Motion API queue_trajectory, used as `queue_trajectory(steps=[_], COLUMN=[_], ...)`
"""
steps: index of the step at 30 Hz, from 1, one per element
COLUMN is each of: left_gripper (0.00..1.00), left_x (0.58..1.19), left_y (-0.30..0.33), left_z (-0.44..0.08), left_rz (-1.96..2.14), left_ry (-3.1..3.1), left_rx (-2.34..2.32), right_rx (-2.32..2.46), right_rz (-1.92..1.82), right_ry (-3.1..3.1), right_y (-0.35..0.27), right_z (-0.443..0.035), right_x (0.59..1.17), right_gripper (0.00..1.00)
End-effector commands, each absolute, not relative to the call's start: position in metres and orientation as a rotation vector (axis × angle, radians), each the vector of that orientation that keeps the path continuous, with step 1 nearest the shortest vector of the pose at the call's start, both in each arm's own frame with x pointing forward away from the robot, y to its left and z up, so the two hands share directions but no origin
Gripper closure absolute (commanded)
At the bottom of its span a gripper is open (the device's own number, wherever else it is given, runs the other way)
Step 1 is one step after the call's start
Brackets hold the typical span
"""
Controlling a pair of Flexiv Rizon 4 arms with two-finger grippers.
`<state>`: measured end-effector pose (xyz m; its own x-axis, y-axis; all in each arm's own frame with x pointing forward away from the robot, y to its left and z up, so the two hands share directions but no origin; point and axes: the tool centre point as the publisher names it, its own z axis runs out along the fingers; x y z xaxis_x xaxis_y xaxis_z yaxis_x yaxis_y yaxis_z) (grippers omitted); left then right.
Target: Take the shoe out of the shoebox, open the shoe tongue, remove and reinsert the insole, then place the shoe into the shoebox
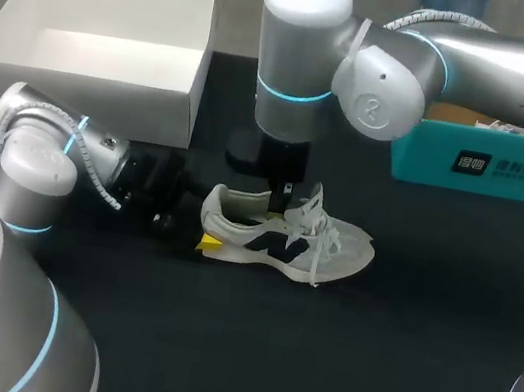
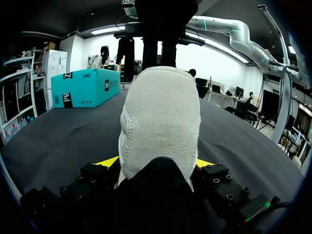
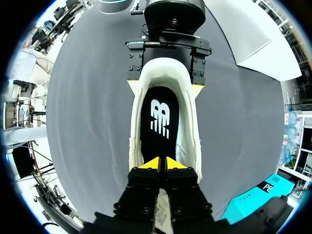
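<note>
A white shoe with dark side marks stands upright mid-table, toe to the right. My left gripper holds its heel: in the left wrist view the heel fills the gap, with a yellow fingertip pressed against each side. My right gripper hangs straight down over the shoe's opening. In the right wrist view its tips are together just above the black insole, which lies flat inside the shoe. I see nothing between them. The open white shoebox stands at the back left.
A teal box sits at the back right, under my right arm. Bare black table surface stretches in front of the shoe and to its right.
</note>
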<state>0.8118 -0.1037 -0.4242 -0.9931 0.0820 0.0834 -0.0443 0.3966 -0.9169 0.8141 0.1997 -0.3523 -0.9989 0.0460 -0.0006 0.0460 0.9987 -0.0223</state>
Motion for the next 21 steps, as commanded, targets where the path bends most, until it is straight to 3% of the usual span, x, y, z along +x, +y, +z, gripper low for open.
queue_trajectory(steps=[1,6,11,21], left_gripper=[1.00,1.00,1.00,1.00], left_x=[0.811,0.811,0.811,0.811], left_y=[-0.103,-0.103,-0.103,-0.103], left_z=[-0.424,-0.424,-0.424,-0.424], left_rz=[1.662,1.662,1.662,1.662], left_ry=[-2.529,-2.529,-2.529,-2.529], left_rx=[-0.033,-0.033,-0.033,-0.033], right_rx=[0.081,0.094,0.094,0.090], right_rz=[-0.014,-0.008,-0.002,-0.017], right_ry=[3.124,3.123,3.124,3.103], right_y=[0.201,0.206,0.207,0.206], right_z=[-0.368,-0.383,-0.389,-0.397], right_x=[0.811,0.813,0.815,0.824], right_gripper=[0.65,0.59,0.65,0.61])
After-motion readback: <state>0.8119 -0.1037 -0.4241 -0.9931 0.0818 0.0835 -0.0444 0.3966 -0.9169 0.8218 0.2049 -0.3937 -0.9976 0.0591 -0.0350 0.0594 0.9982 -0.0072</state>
